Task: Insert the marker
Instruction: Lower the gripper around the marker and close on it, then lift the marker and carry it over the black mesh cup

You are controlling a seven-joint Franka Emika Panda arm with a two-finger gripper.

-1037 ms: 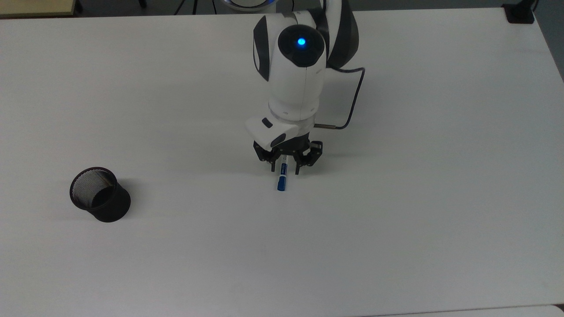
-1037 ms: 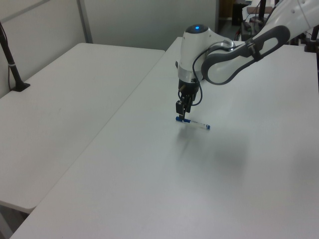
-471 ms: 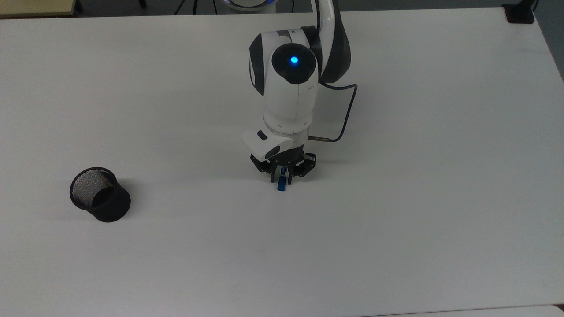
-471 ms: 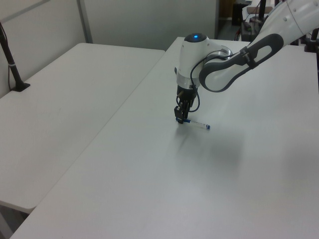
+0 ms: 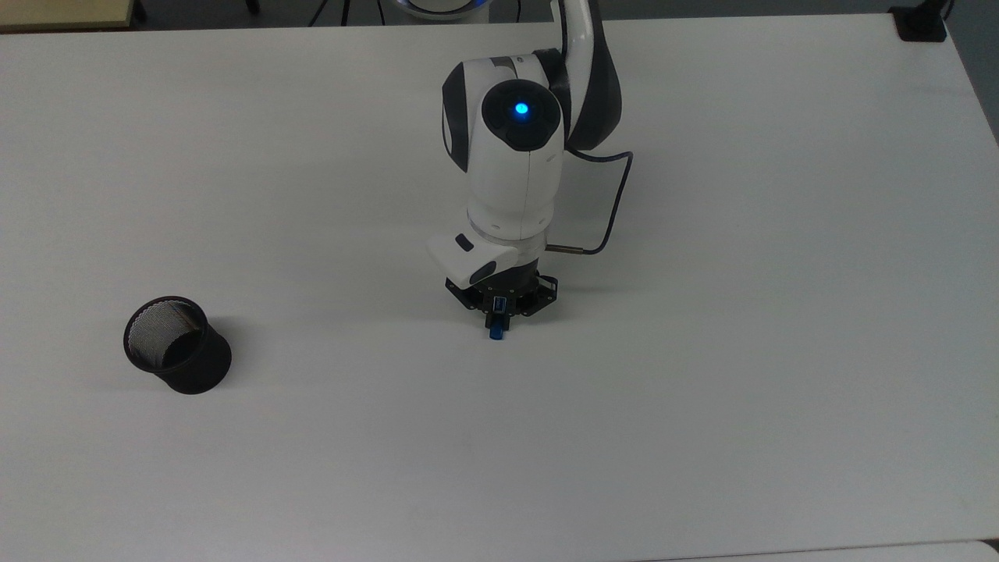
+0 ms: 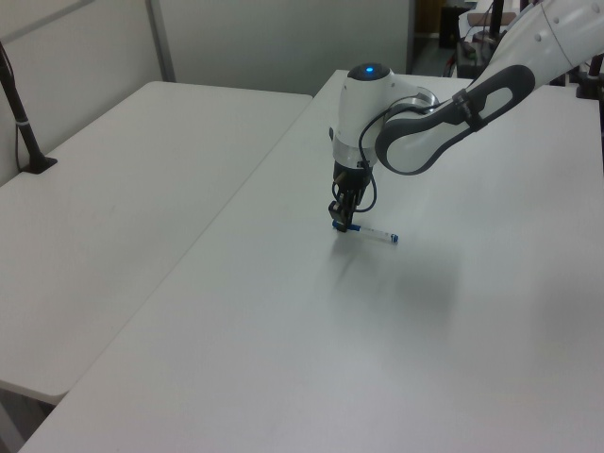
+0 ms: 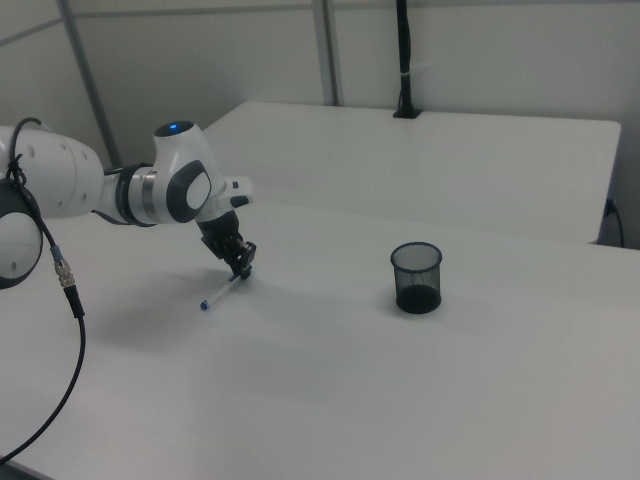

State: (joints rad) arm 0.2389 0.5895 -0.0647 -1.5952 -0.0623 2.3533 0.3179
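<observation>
Lying flat on smooth white table, slim marker, black tool clenched round its blue cap end, mesh cup well apart

White arm, blue light

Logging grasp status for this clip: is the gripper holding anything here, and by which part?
The gripper is shut on the marker, near its blue-capped end. The marker lies flat on the table, not lifted.

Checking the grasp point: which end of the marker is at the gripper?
The capped blue end of the marker, under the gripper; the small blue tip lies free on the table.
</observation>
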